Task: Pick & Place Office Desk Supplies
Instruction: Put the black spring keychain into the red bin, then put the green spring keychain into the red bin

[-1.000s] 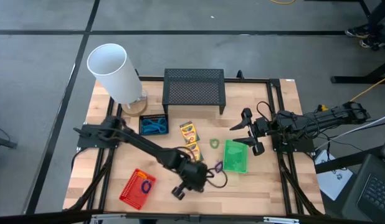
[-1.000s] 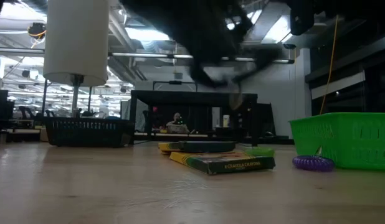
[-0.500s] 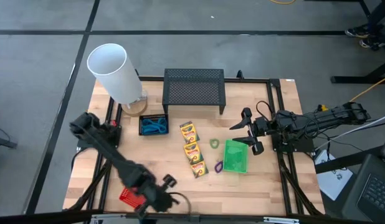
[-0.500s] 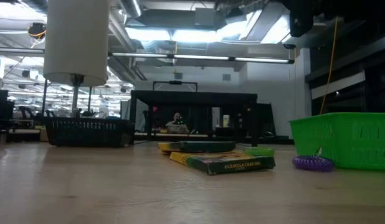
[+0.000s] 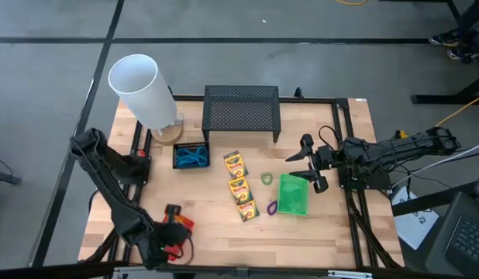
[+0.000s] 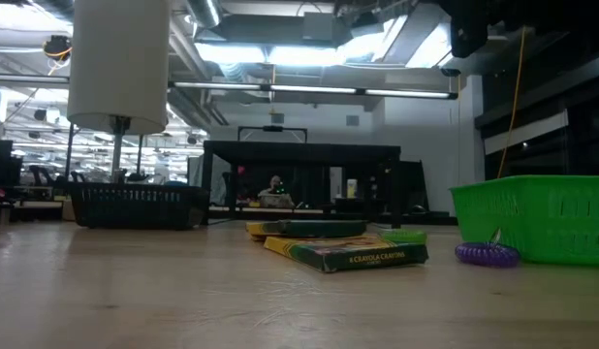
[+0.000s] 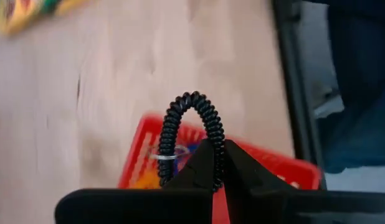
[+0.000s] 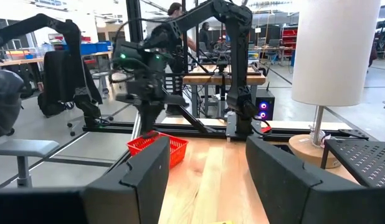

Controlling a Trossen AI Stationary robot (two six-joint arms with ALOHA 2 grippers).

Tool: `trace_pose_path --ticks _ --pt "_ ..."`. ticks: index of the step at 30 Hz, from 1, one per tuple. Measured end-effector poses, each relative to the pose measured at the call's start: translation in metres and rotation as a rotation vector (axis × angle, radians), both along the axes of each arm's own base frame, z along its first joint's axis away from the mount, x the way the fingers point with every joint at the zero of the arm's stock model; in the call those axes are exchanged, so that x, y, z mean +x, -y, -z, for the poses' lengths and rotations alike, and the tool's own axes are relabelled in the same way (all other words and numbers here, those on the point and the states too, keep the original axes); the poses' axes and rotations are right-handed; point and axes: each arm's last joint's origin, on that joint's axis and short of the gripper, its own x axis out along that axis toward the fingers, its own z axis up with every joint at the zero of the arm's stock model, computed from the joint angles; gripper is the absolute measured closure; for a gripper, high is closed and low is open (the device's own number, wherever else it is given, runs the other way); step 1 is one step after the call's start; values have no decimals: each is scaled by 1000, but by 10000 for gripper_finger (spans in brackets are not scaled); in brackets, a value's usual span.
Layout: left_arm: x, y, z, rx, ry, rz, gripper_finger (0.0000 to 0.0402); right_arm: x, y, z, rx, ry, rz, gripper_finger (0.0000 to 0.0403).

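Left arm has swung off the centre of the table over to the near-left corner; a second ago its gripper was down by the crayon boxes and purple loop, half a second ago it was halfway across. Now the left gripper hangs right above the red basket, fingers pinched shut on a black coil loop. So the pick is done and the carry looks about finished; release into the red basket is what's left for this item, I'd judge

Loop orientation: stands up out of the fingertips as an arch, both ends clamped between the fingers, crown pointing away from the wrist. Long axis runs along the gripper's reach, plane of the arch roughly square to the camera. A small clear ring shows on one leg of it. Wrist view has the basket directly behind and under the arch, with colourful bits already inside

Right gripper parked at the far corner of the green basket, fingers spread wide, empty

Still on the table: three crayon boxes end to end in the middle, long axes running near-to-far, slightly skewed; purple loop just beside the green basket; blue-handled scissors sit in the black basket
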Motion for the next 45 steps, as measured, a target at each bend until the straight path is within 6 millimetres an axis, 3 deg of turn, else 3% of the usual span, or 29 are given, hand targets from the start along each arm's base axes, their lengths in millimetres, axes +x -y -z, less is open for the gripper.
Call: trace_pose_path --ticks 10,16,25,36,45 --pt "-31 -7 43 -78 -102 -255 397 0 0 0 0 0 0 190" --pt "-34 -2 62 -189 -58 -260 391 0 0 0 0 1 0 190" --pt "-36 -6 77 -244 -68 -328 330 0 0 0 5 -1 0 190" --pt "-35 -5 78 -265 -38 -311 246 0 0 0 9 -2 0 190" --pt "-25 -6 61 -304 96 -206 232 0 1 0 9 -2 6 190"
